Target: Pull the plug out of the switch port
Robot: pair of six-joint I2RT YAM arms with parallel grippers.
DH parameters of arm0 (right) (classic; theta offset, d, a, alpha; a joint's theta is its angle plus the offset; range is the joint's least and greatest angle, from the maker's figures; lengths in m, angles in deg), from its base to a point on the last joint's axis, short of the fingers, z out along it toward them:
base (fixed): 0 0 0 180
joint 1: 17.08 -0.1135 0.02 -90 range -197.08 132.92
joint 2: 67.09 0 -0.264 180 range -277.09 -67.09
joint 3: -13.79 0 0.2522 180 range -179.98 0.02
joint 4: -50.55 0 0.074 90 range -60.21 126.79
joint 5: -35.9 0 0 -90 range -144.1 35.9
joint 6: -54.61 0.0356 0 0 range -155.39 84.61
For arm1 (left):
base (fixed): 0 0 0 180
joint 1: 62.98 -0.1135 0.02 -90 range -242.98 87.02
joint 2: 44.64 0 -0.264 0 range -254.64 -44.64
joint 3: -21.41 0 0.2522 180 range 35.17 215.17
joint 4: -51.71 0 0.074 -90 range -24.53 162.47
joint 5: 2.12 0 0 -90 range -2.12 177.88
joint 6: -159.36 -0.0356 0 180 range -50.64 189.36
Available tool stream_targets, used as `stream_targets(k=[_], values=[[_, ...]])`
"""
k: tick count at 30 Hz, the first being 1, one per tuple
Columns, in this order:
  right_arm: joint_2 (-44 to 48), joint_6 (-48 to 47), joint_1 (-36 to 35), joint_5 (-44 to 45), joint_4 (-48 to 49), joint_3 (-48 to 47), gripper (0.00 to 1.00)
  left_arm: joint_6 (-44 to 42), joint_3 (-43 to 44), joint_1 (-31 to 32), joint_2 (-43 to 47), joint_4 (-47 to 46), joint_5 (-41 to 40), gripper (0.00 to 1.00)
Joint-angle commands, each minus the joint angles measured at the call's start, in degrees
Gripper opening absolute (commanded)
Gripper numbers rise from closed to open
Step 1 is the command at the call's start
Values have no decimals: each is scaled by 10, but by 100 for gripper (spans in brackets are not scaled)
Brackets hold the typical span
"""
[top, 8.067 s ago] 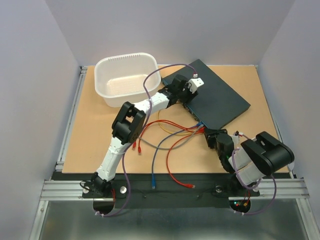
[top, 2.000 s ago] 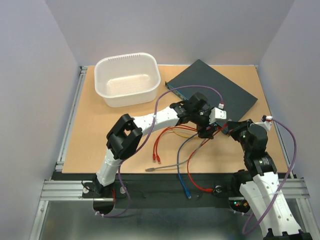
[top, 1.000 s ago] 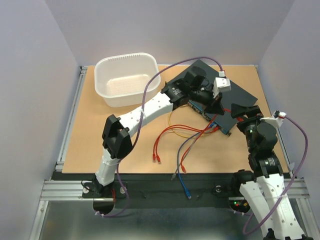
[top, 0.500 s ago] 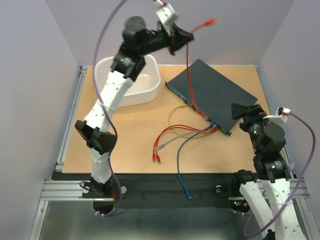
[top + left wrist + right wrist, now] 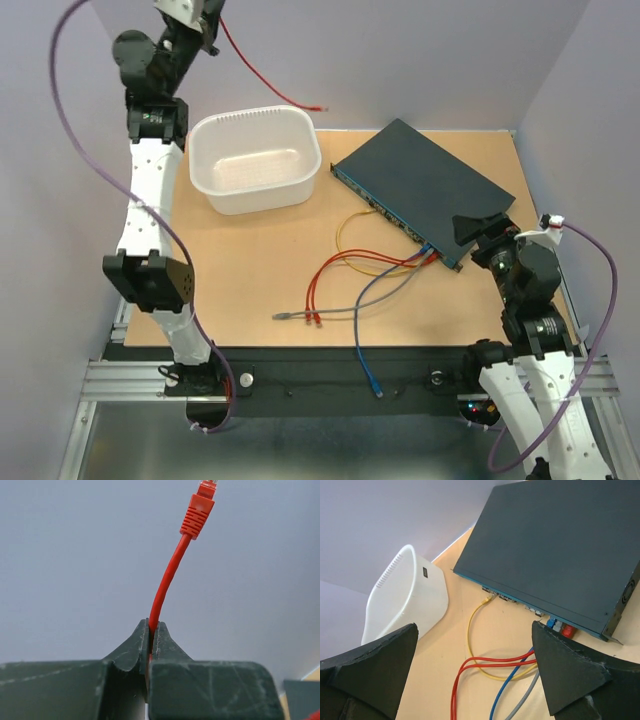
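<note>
Top external: left gripper (image 5: 211, 18) has swung the red cable (image 5: 316, 105) farther left.

No text, brand or number can be read anywhere. A small dark mark (image 5: 426, 572) on the white tub (image 5: 415, 602) wall is too small to make out.

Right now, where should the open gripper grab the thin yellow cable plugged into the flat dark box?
Probably just behind its plug, where the thin yellow cable leaves the flat dark blue-grey switch. Come from above, jaws across it: there it lies apart from the red cables.
</note>
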Motion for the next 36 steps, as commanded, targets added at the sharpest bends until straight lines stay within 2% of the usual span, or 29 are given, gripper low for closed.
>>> stream_targets(k=[1,5,9,12,13,14,15,17,23,26,28,30,31,33,34,36], values=[[12,1,-2,-11,12,13,100,-64,-93,-8,-64,-46,-26,0],[22,8,-2,-14,11,24,100,-131,-181,-20,-106,-62,-55,0],[18,8,-2,-20,11,29,100,-203,-354,-21,-72,-93,-53,0],[5,5,-2,-25,14,28,100,-255,-402,-21,-85,-94,-73,0],[1,5,-2,-27,14,27,100,-256,-400,-34,-85,-81,-73,5],[-3,2,-2,-29,13,26,100,-266,-381,-34,-96,-45,-86,78],[-10,1,-2,-32,14,21,100,-266,-368,-35,-98,-26,-89,98],[-19,0,-2,-34,13,20,100,-247,-347,-36,-76,3,-77,99],[-87,28,-2,-56,13,50,100,-125,-296,-29,26,-4,-47,99],[-87,50,-2,-44,14,71,100,-89,-292,-27,63,8,-40,99],[-78,69,-1,-33,22,93,100,-85,-302,8,79,18,-37,99],[-66,100,-2,-29,54,134,100,-121,-309,53,89,68,-45,99],[-64,110,-2,-32,90,147,100,-150,-317,107,88,84,-53,99],[-71,130,-2,-36,130,175,97,-170,-326,156,73,119,-62,99],[-90,142,-2,-37,165,194,94,-174,-333,201,65,124,-65,99],[-114,150,-1,-42,193,208,89,-173,-328,236,32,126,-69,99]])
